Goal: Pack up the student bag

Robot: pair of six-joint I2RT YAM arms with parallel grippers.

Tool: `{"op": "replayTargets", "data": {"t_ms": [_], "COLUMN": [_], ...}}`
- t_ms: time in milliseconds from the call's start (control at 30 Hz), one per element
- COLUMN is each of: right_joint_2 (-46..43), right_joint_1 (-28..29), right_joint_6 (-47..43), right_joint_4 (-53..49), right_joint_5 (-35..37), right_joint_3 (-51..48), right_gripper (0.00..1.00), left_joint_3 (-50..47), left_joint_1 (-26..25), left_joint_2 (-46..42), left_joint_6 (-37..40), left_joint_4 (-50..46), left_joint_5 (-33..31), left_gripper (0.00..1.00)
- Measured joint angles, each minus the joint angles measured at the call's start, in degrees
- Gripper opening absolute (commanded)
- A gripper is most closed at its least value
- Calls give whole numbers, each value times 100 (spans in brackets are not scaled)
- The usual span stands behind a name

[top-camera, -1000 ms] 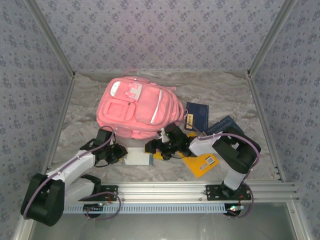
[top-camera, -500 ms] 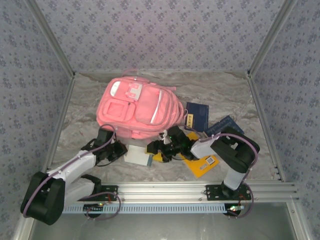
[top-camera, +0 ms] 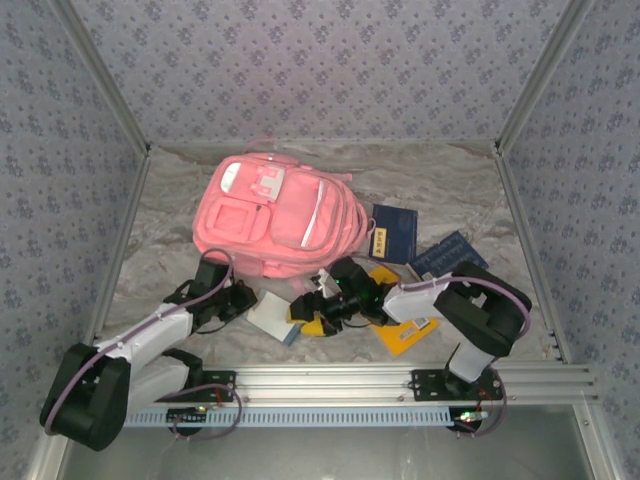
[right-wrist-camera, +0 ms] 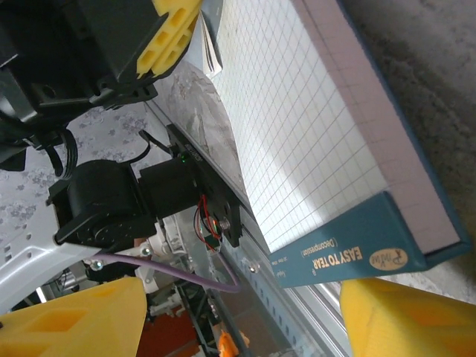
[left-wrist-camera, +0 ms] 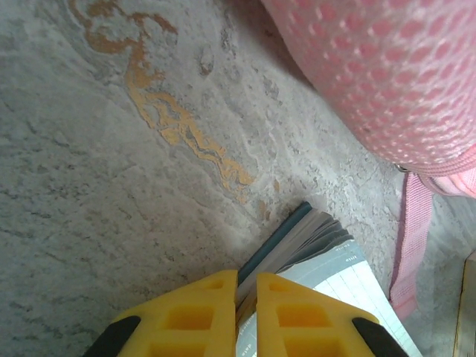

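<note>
My left gripper (left-wrist-camera: pixel 245 281) is pinching the grid pad (left-wrist-camera: pixel 335 271) by a corner at bottom-centre, and my right gripper (right-wrist-camera: pixel 242 305) gapes round its spine, so I'd clamp square before lifting toward the student bag (top-camera: pixel 270 215).

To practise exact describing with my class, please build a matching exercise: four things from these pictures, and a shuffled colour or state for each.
Things:
1 backpack
2 notepad
3 left gripper
4 right gripper

Colour or state:
A fingers wide apart
B pink
C squared paper
D clamped on the notepad's edge

Pairs: 1-B, 2-C, 3-D, 4-A
</note>
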Motion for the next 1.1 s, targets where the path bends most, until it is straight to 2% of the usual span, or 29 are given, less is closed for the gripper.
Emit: {"op": "replayTargets", "data": {"t_ms": [167, 533, 867, 1100], "right_joint_2": [-31, -70, -636, -603], "right_joint_1": [-2, -7, 31, 81], "right_joint_6": [-129, 146, -76, -238], "right_joint_4": [-258, -155, -382, 291], "right_joint_5": [142, 192, 339, 544], "right_joint_3": [7, 0, 278, 763], "right_gripper": [70, 69, 69, 70], "left_joint_3": [-24, -48, -48, -48], "left_joint_1": [-20, -22, -20, -22], "left_joint_2": [87, 192, 146, 114], "left_joint_6": [-2, -2, -20, -63], "left_joint_4": [55, 245, 243, 240], "left_joint_5": [98, 118, 4, 13], "left_gripper": [10, 10, 10, 10]}}
